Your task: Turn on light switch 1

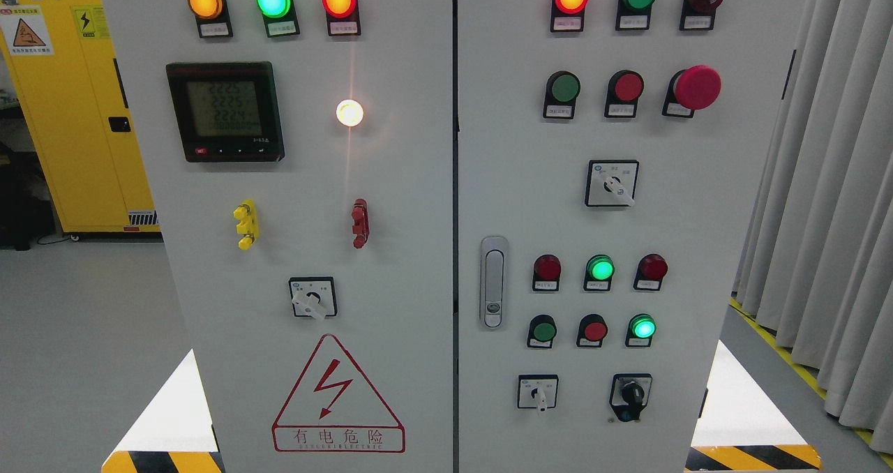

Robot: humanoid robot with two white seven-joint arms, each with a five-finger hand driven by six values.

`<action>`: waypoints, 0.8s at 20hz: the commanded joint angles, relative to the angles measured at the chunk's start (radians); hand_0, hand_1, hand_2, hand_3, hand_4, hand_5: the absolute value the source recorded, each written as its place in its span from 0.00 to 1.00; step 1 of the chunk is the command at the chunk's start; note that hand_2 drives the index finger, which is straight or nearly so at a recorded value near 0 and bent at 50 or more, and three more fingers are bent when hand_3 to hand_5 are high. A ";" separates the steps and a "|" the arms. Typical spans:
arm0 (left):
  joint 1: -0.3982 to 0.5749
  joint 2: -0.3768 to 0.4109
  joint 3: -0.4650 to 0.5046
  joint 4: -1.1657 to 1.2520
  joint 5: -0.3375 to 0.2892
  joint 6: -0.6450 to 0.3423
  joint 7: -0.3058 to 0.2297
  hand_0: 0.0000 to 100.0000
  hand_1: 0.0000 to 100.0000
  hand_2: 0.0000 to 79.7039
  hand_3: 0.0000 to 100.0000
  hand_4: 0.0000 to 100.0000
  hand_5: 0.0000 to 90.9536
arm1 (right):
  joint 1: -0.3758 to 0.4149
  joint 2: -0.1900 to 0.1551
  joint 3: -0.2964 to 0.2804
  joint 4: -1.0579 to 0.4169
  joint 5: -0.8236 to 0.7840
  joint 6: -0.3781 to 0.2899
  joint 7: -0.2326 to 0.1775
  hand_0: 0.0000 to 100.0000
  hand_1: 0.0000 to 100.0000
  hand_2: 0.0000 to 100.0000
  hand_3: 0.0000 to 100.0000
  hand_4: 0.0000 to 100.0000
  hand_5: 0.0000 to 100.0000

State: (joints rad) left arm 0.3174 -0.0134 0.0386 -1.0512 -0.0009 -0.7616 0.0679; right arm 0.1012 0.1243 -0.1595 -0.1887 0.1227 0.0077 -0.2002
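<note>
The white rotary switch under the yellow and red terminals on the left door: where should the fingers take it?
Pinch the white rotary switch by its lever, which juts out and points down-right, one finger on each long flank. Come straight in from the front, since it stands proud of the cabinet door. No hand is in view yet.

The cabinet panel (391, 264) looks like smooth, matt grey painted metal. Its indicator lamps (273, 0) have glossy translucent plastic lenses. The door handle (493, 282) is satin silvery metal. The meter (224, 110) has a glossy black plastic bezel. The curtain (823, 180) is soft grey cloth.
</note>
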 commanded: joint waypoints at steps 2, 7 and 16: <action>0.000 -0.005 0.006 0.589 0.002 -0.035 -0.124 0.16 0.23 0.39 0.69 0.73 0.53 | 0.000 0.000 0.000 0.000 0.000 0.000 0.001 0.00 0.50 0.04 0.00 0.00 0.00; -0.008 -0.011 0.007 0.758 0.002 0.024 -0.235 0.16 0.22 0.17 0.44 0.48 0.13 | 0.000 0.000 0.000 0.000 0.000 0.000 0.001 0.00 0.50 0.04 0.00 0.00 0.00; -0.009 -0.011 0.014 0.807 0.004 0.416 -0.315 0.16 0.19 0.00 0.01 0.11 0.00 | 0.000 0.000 0.000 0.000 0.000 0.000 0.001 0.00 0.50 0.04 0.00 0.00 0.00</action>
State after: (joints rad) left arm 0.3097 -0.0032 0.0465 -0.4690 0.0000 -0.4517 -0.2029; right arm 0.1012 0.1243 -0.1595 -0.1887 0.1227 0.0078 -0.2044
